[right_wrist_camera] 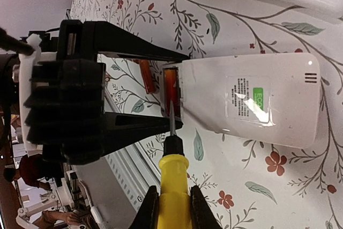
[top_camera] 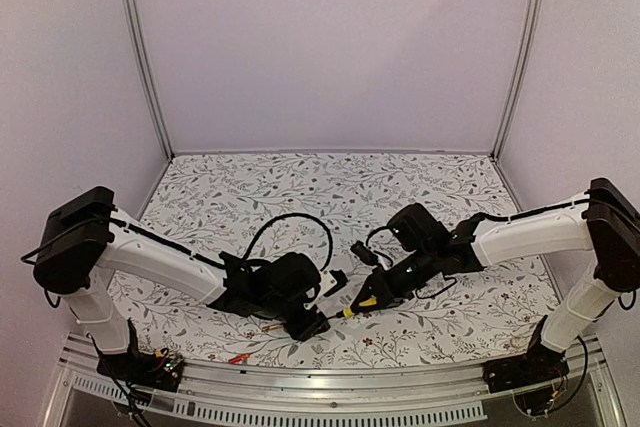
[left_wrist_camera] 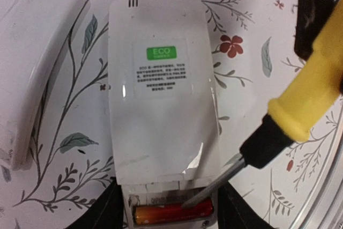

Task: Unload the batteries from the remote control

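We find the remote control (left_wrist_camera: 163, 95) lying back-up on the floral table cover (top_camera: 300, 197), its ECO label facing the camera. The battery compartment (left_wrist_camera: 155, 198) at one end of the remote control is uncovered. It contains one red-orange battery (left_wrist_camera: 171, 214), lying crosswise. We cannot tell whether anything else is in the compartment.

A second battery (right_wrist_camera: 146, 76) lies on the cover just beyond that open end.

The left gripper (right_wrist_camera: 181, 90) straddles the same end, one black finger against each long side of the remote control, pinching it.

The right gripper (right_wrist_camera: 173, 197) has its jaws pressed onto the yellow handle of a screwdriver (left_wrist_camera: 313, 89). The screwdriver's metal tip (left_wrist_camera: 209, 189) reaches into the compartment and touches the battery there.

A curved white piece (left_wrist_camera: 37, 68) lies beside the remote control, apart from it.
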### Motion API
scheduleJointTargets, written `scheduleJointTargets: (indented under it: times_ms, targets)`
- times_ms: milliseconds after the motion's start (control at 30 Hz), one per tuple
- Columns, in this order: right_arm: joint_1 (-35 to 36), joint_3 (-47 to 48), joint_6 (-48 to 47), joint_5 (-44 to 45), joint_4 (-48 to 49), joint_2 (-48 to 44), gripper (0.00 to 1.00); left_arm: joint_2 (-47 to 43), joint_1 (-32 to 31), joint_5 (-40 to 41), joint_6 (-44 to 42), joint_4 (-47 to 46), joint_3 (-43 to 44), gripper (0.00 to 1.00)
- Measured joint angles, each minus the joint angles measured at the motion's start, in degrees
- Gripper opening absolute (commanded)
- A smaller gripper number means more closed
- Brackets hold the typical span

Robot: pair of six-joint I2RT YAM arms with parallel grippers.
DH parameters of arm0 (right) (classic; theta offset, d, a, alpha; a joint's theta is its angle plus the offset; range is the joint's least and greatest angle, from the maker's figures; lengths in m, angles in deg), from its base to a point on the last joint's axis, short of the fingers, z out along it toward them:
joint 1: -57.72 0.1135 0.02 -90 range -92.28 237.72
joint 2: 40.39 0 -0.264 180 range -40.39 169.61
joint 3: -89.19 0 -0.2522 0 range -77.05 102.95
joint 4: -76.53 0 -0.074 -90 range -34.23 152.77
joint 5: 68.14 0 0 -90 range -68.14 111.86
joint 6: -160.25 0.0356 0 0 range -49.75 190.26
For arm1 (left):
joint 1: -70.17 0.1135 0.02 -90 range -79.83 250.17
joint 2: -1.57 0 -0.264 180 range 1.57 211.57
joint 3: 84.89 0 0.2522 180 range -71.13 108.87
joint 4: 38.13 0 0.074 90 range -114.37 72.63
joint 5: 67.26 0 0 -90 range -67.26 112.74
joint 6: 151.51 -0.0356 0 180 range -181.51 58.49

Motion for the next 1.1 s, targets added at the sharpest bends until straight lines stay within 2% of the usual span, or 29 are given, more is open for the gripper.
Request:
scheduleJointTargets:
  times_ms: [267,467,600,867,1100]
  targets:
    - [-0.83,-3.04,3.19,-5.05,10.43,3.3,0.0,0.0,0.0,-0.13,-0.35,-0.72,-0.39,0.47]
    - [-0.81,-3.39,5.01,-6.27,13.46,4.66,0.0,0.0,0.09,-0.28,-0.76,-1.18,-0.55,0.46]
    - [-0.61,-2.67,4.52,-5.22,11.3,4.31,0.0,-0.09,0.09,-0.28,-1.03,-1.51,-0.76,0.46]
    - [-0.57,0.72,2.03,1.79,0.46,-1.62,0.0,-0.66,0.11,-0.52,-1.88,-3.04,-1.99,0.46]
    - [0.2,3.43,0.33,3.39,-4.94,-0.9,0.0,-0.66,0.31,-0.94,-3.39,-3.34,-2.05,0.45]
